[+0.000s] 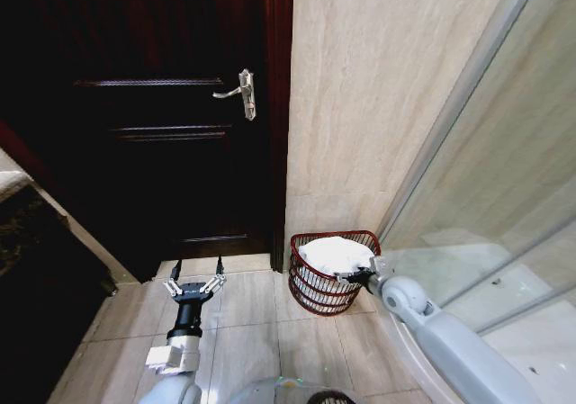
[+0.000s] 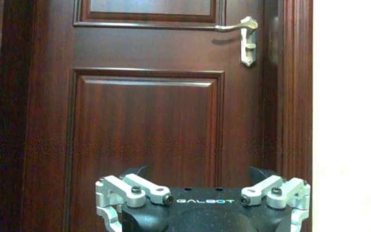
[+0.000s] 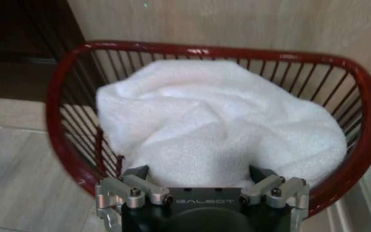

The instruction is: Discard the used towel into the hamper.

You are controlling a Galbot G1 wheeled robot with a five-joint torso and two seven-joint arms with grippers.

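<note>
**Towel lies in the hamper**

Beige floor tiles (image 1: 243,309) meet a dark wooden door (image 1: 171,116) at ten o'clock and a pale tiled wall (image 1: 360,107) at one o'clock. Against that wall stands the hamper (image 1: 317,294), with the white towel (image 1: 331,253) heaped inside, bulging above its rim. The right gripper (image 1: 367,276) sits at the hamper's three o'clock edge, jaws spread wide against the towel. The left gripper (image 1: 194,273) hovers at seven o'clock, fingers wide apart, pointing at the door.

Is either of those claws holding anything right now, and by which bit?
The left gripper is open and empty. The right gripper sits at the hamper against the towel; it is open and does not grip it.
</note>
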